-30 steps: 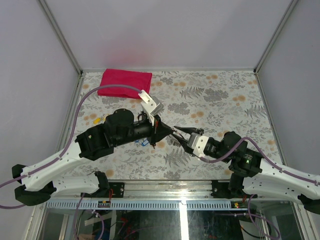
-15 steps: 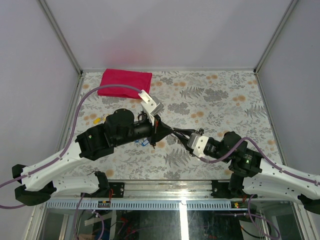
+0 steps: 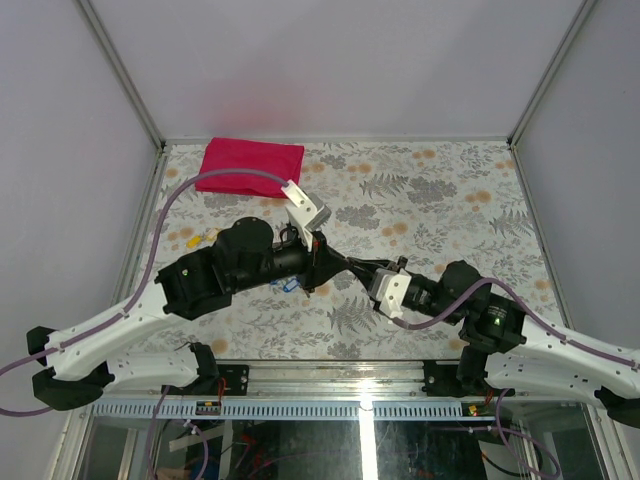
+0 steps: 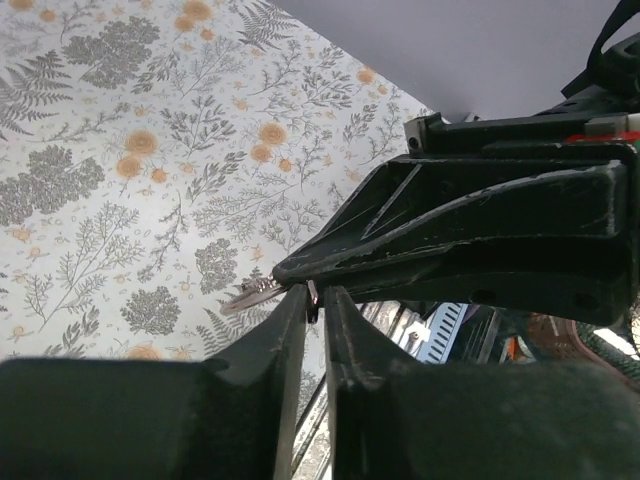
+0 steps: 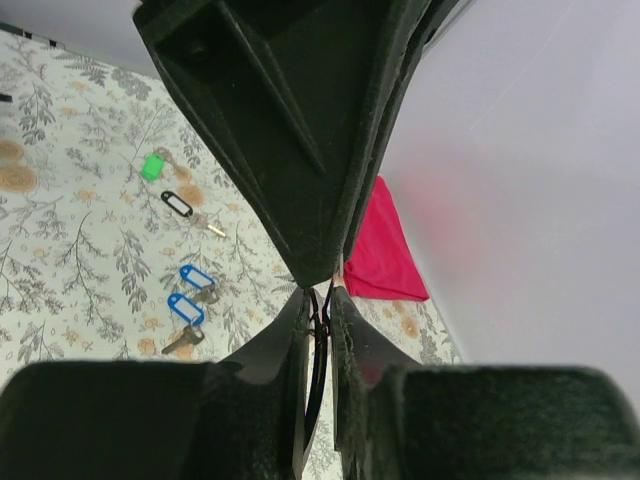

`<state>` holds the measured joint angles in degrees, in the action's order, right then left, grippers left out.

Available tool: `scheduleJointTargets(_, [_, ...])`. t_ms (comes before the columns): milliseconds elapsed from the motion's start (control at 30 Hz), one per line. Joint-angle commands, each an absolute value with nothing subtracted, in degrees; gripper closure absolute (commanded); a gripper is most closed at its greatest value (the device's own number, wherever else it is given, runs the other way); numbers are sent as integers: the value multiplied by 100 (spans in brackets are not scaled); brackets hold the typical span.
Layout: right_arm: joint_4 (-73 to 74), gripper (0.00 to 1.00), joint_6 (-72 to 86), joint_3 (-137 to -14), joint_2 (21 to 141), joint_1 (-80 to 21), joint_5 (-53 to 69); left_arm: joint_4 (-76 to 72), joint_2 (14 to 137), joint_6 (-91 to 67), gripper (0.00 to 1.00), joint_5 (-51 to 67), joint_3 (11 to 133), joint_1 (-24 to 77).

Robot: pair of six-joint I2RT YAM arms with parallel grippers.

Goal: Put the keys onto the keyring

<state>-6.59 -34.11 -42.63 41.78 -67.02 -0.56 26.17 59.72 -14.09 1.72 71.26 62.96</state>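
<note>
1. Top external: see left gripper [image 3: 340, 261] and right gripper [image 3: 352, 264] tip to tip above the middle of the table [image 3: 450, 200].
2. Left wrist: find left fingers [image 4: 270, 340] nearly together, only a narrow slit between them. Spot a sliver of the keyring [image 4: 312, 293] in that slit, plus a silvery bit poking out just under the right gripper's tip (part of the same ring or not, cannot tell). Cannot tell whether pinched or just sitting between the pads.
3. Right wrist: same for right fingers [image 5: 285, 345], a narrow slit with thin wire running down it and the left gripper's tip right above. Cannot tell if clamped.
4. Find the keys [image 5: 189, 300] flat on the table, apart from both grippers: down-left of the tips in the right wrist view, just on the near side of the left gripper from above. Blue heads side by side.
5. Note green tag [image 5: 152, 165] and dark oval clip [image 5: 178, 203] farther along the same line, red cloth [image 5: 385, 250] toward the far left corner.
6. Cannot read any writing: label windows on the key heads too small.
</note>
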Motion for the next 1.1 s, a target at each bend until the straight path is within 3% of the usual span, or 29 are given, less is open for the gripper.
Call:
scheduleJointTargets(0, [-486, 100, -3531, -4685, 4238, -6738, -244, 2068, 5781, -1446, 78, 160, 7079, 6283])
scheduleJointTargets(133, [-434, 100, -3536, -4637, 4154, -6736, -302, 2135, 5520, -1493, 71, -154, 7021, 6288])
scheduleJointTargets(600, [-21, 100, -3656, -4786, 4225, -6733, -426, 2853, 5643, -1812, 68, -857, 6978, 6228])
scheduleJointTargets(833, [580, 100, -2920, -5029, 4257, -6741, -873, 3656, 6056, -2288, 66, -1170, 6837, 5481])
scheduleJointTargets(1067, [1566, 100, -1585, -5372, 4379, -6737, -1414, 3822, 6023, -2906, 63, -1297, 5958, 4539])
